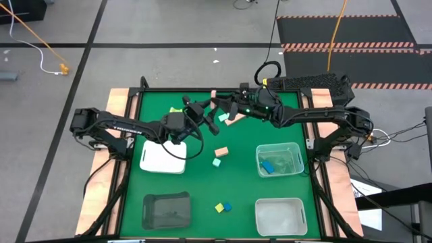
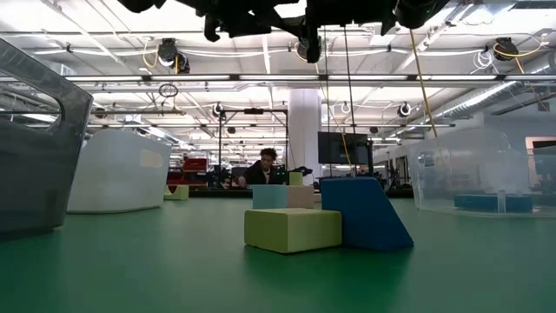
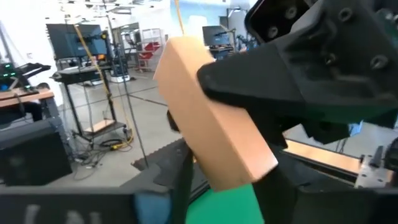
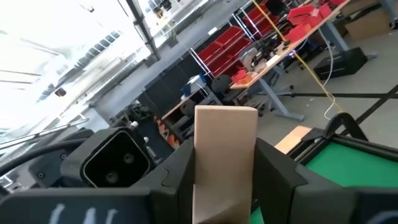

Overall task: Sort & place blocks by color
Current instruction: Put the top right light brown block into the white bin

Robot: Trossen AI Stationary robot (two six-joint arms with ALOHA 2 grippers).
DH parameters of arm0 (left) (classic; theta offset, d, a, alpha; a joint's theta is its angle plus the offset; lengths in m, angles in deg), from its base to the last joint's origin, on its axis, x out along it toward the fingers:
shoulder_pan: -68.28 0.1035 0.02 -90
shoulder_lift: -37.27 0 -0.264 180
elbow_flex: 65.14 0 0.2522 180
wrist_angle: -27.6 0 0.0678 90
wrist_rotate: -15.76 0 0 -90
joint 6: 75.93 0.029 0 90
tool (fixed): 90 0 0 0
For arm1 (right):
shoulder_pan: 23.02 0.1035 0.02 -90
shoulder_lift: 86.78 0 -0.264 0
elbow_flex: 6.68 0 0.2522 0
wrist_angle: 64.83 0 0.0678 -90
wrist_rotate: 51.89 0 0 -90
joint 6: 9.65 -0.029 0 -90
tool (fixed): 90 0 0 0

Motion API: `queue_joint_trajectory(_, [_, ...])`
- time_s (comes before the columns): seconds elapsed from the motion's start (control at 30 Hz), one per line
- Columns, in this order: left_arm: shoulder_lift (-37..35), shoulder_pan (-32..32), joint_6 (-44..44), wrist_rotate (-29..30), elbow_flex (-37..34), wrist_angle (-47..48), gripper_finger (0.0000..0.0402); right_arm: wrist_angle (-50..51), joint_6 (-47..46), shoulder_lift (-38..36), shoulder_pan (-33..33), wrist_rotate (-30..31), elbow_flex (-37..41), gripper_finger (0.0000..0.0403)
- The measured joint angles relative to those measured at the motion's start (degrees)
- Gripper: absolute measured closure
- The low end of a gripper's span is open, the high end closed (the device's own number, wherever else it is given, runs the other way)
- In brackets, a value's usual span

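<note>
A salmon pink bar (image 4: 225,143) is held in the air over the far middle of the green table, between the two grippers. My right gripper (image 4: 225,171) reaches in from the right and is shut on it. My left gripper (image 3: 227,186) comes from the left and is open; its fingers stand on either side of the bar's free end (image 3: 242,165). In the high view the grippers meet at the bar (image 1: 213,95). More blocks lie on the table: pink (image 1: 235,119), pink (image 1: 221,152), mint (image 1: 217,162), yellow (image 1: 219,207), blue (image 1: 227,206). My right gripper pinches the salmon bar between its two fingers (image 4: 180,168), on the bar's two long side faces (image 4: 205,162). It comes from the table's right, tipped upward. The bar runs across the fingers, sticks out past them and is lifted clear of the table. Whether my left gripper touches the bar, I cannot tell.
A white tray (image 1: 164,156) and a dark bin (image 1: 167,209) stand on the table's left side. On the right, one clear bin (image 1: 280,160) holds blue blocks and another (image 1: 280,216) sits nearer. The low view shows a yellow block (image 2: 293,229) against a blue wedge (image 2: 365,213).
</note>
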Motion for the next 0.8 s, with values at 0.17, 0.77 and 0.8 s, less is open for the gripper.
queue_joint_trajectory(0.17, [0.0, -0.1, 0.6, 2.2, -0.1, 0.1, 0.0349, 1.0, 0.4, -0.2, -0.1, -0.5, -0.1, 0.0293])
queue_joint_trajectory(0.77, [0.0, -0.2, 0.2, 2.0, -0.1, 0.6, 0.0279, 7.5, 0.8, -0.1, -2.1, -2.1, -0.1, 0.0292])
queue_joint_trajectory(0.8, [0.0, -0.2, 0.2, 1.9, -0.1, 0.6, 0.0278, 7.6, 0.8, -0.1, -2.1, -2.1, -0.1, 0.0292])
